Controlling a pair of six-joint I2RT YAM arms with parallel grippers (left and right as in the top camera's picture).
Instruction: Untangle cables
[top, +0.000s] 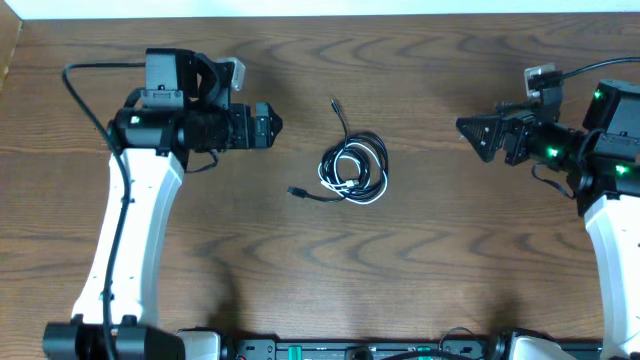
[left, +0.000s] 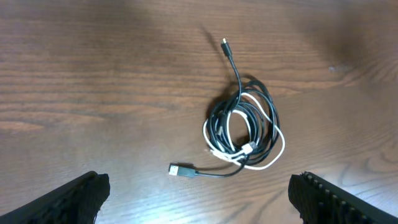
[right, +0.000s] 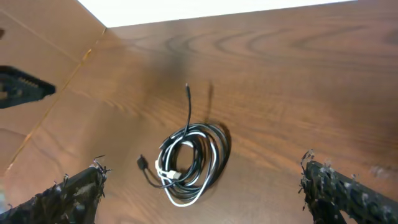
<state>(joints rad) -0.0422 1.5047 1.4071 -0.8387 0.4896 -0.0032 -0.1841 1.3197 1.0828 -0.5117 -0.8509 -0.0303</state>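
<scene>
A black cable (top: 364, 152) and a white cable (top: 366, 194) lie coiled together in one small bundle at the table's middle. The black one's thin plug end (top: 334, 102) trails toward the back, its USB plug (top: 296, 191) to the front left. The bundle also shows in the left wrist view (left: 245, 127) and in the right wrist view (right: 193, 155). My left gripper (top: 276, 124) is open and empty, left of the bundle. My right gripper (top: 466, 128) is open and empty, to the right of it. Neither touches the cables.
The wooden table (top: 420, 260) carries nothing else. A cardboard wall (right: 37, 81) stands at the far left edge. Thick black wires (top: 85, 95) run along the left arm.
</scene>
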